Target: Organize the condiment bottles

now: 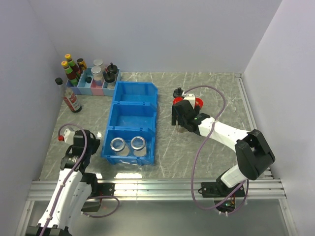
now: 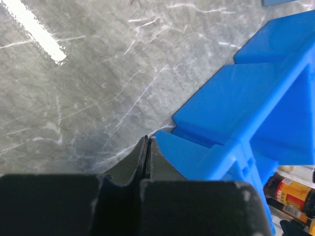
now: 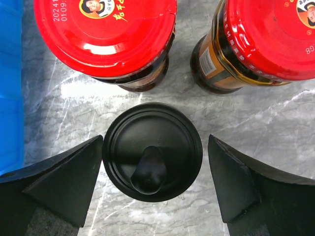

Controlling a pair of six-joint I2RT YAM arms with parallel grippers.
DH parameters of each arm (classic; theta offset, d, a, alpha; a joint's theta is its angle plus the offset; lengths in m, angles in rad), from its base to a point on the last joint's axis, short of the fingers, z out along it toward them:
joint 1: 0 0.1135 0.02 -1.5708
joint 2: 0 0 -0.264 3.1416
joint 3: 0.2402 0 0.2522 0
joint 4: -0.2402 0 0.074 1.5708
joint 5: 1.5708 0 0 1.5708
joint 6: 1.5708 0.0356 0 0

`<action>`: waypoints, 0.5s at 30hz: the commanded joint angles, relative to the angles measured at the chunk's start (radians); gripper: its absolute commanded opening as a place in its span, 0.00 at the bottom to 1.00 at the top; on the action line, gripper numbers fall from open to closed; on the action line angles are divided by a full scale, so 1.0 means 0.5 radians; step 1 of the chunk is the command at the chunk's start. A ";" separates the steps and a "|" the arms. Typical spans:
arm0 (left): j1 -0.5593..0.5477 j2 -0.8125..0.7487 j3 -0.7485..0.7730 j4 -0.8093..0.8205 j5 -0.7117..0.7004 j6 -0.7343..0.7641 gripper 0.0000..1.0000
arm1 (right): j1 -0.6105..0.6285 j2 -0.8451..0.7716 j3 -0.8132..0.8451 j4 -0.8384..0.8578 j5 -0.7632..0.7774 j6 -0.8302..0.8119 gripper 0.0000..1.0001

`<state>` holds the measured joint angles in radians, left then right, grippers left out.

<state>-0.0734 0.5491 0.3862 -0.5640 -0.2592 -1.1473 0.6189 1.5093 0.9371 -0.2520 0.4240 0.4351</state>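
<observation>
My right jaws are released and straddle a black-capped shaker [image 3: 152, 157]. Its cap sits squarely between them. The bin-side jaw is just beside the cap's rim, though I cannot tell if it touches, and the other jaw stands a little apart.

The shaker stands on the surface [image 1: 197, 142] to the right of the bin [image 1: 134, 105], about level with the bin's middle compartment. Just beyond the shaker stand two dark jars, also right of the bin. One red-lidded jar [image 3: 106, 34] is on the bin side and a second red-lidded jar [image 3: 266, 39] is on the far side, with a gap of bare surface between them. Both are close enough to crowd any push forward. The bin's blue wall shows at the edge of my right wrist view, near the bin-side jaw.

My left jaws are clenched on nothing, tips pressed together, low over the surface just left of the bin's near corner.

In the bin's nearest compartment two glass jars stand side by side, one silver-lidded jar [image 1: 118, 144] and its twin jar [image 1: 138, 143].

Beyond the bin's far left corner, against the back wall, a tray [image 1: 93, 91] holds taller bottles. A slim bottle [image 1: 70, 97] stands alone left of the bin's far compartment.

Right of the bin, open surface runs past the red-lidded jars to the side wall and back toward the near rail [image 1: 157, 189].
</observation>
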 commanded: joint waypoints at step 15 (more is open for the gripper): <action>-0.007 0.089 -0.045 0.189 0.303 0.135 0.00 | -0.038 0.065 0.123 0.071 -0.001 -0.014 0.82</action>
<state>-0.0734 0.5926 0.3767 -0.5232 -0.1680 -1.1072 0.6098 1.5372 0.9573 -0.2386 0.4210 0.4282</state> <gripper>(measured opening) 0.012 0.830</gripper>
